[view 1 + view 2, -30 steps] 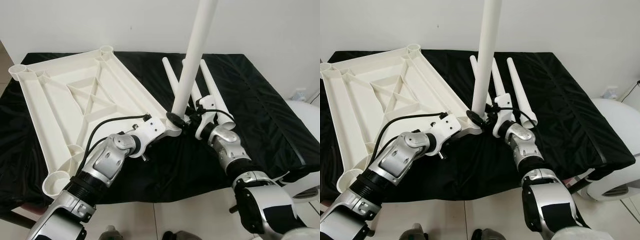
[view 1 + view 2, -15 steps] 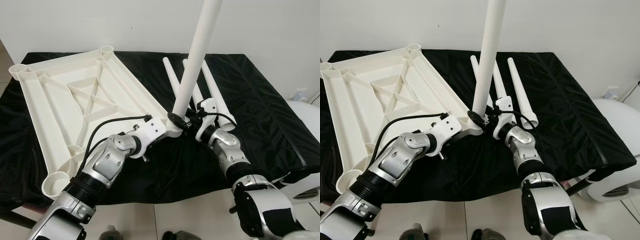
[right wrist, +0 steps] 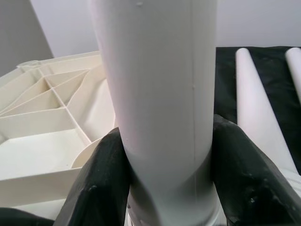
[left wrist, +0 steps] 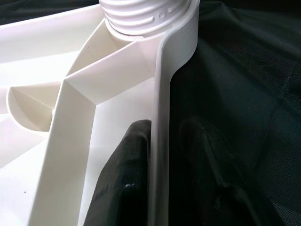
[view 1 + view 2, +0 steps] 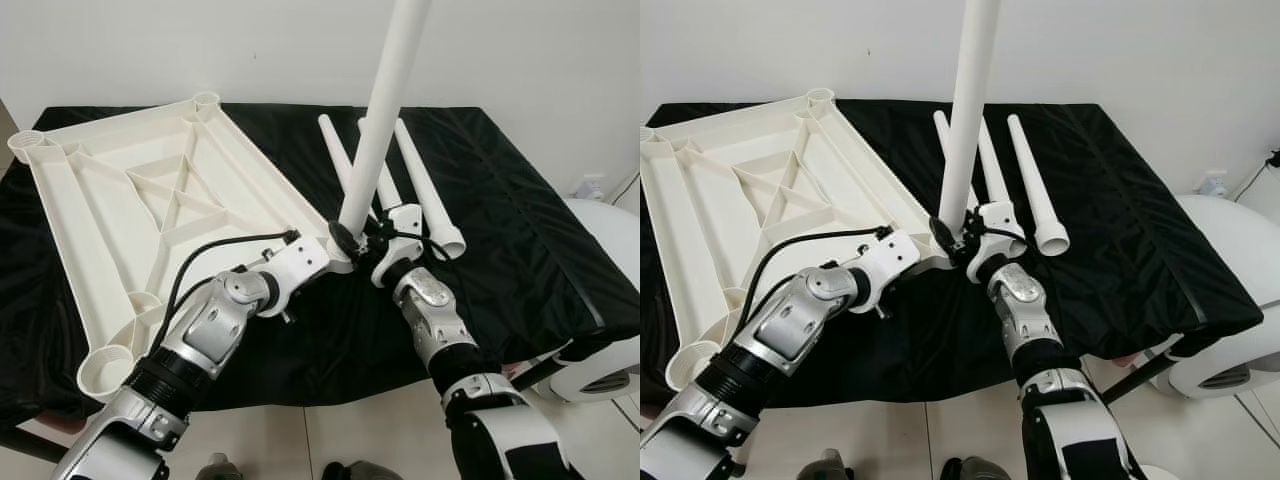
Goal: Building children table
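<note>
Two grips: right fingers (image 3: 235, 160) clamping upright leg (image 3: 160, 94), left fingers (image 4: 127, 179) pinching tabletop rim (image 4: 160, 141).

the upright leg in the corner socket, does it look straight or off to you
The upright leg leans; it is not square to the upturned tabletop and tips toward the robot's right. The right gripper clasps it just above the corner socket, while the left gripper pinches the tabletop's rim. Nothing looks cracked.

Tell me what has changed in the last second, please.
Little: the upright leg tilted slightly, then came back nearly as before. The right gripper stays shut on it at the corner socket, and the left gripper still clamps the tabletop rim. The three spare legs lie unmoved.
</note>
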